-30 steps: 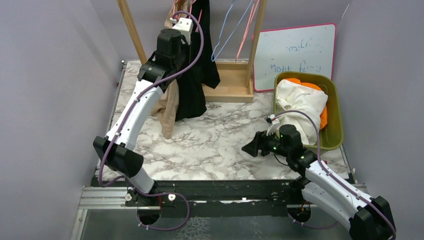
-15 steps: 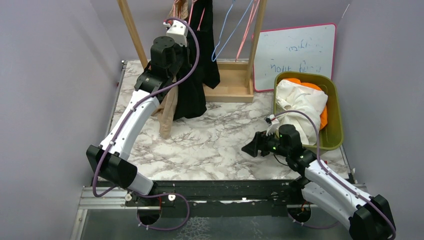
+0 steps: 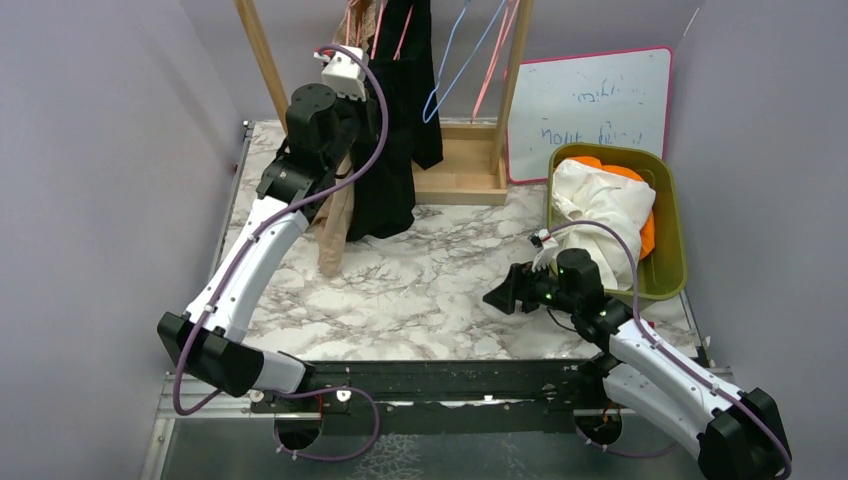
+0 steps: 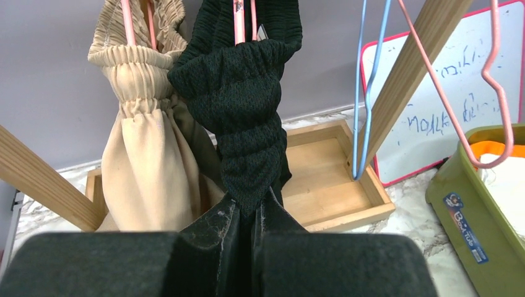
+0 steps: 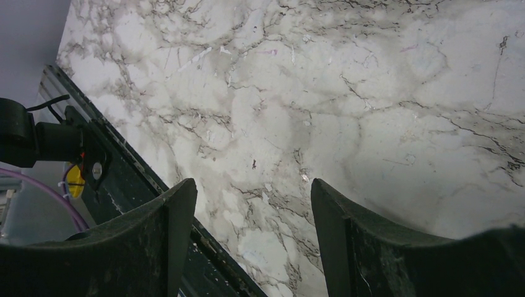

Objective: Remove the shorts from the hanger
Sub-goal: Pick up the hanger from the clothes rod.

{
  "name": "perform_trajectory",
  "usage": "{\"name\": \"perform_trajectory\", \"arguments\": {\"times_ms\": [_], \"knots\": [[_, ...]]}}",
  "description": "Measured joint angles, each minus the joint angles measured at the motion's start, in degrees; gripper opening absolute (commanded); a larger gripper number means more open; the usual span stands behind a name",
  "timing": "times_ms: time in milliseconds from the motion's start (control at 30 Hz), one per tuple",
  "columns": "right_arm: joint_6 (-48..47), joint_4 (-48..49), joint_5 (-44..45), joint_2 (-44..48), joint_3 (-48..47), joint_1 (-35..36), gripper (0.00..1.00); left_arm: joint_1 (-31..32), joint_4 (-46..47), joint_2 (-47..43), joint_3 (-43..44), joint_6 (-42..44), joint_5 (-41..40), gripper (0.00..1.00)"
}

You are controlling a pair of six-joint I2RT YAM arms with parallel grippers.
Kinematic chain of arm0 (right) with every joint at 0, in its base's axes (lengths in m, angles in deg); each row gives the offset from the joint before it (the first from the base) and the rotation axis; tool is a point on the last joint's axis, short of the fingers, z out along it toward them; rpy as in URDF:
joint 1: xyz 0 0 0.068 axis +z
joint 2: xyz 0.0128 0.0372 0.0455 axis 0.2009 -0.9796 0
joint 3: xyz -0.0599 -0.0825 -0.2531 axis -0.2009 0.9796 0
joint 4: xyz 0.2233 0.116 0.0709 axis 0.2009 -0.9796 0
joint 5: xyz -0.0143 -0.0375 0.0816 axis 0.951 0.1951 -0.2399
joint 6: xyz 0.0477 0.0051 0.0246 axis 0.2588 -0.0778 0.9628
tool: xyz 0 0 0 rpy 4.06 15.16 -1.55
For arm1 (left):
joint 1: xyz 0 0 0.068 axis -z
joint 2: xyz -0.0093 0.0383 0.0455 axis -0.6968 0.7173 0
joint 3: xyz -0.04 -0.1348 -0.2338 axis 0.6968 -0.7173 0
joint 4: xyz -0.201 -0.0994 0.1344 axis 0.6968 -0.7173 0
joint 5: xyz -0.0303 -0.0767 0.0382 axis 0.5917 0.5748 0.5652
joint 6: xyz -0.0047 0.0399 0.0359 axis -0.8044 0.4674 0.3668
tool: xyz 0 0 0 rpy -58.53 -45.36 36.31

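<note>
Black shorts (image 4: 247, 124): hanger hooks cut off at top edge, we cannot see how they hang. Lower legs hidden behind left gripper (image 4: 251, 226), fingers clenched on black fabric below gathered waistband. We read long axis vertical, waistband up on pink hanger (image 4: 238, 18), tan shorts (image 4: 145, 167) touching at left. Right gripper (image 5: 251, 210) spread, empty, over table (image 5: 371, 93).

whiteboard (image 3: 588, 110) against back wall; green bin (image 3: 670, 240) just before it; wooden rack (image 3: 470, 160) on marble table (image 3: 430, 290).
</note>
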Motion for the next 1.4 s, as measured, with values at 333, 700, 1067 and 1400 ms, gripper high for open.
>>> {"name": "perform_trajectory", "arguments": {"times_ms": [333, 700, 1067, 1400], "knots": [[0.0, 0.02, 0.0, -0.02, 0.0, 0.0, 0.7, 0.0, 1.86, -6.4, -8.57, -0.74, 2.45, 0.0], [-0.07, 0.9, -0.04, 0.83, 0.0, 0.0, 0.73, 0.0, 2.05, -28.11, -35.1, -3.63, 5.86, 0.0], [0.81, 5.03, -1.38, 5.11, 0.02, 0.0, 0.73, 0.0, -5.33, -49.22, -54.12, -8.7, 16.04, 0.0], [0.66, 10.88, -4.07, 11.23, 0.02, 0.0, 0.72, 0.15, -10.69, -51.34, -53.57, -13.73, 36.11, 0.0]]}}
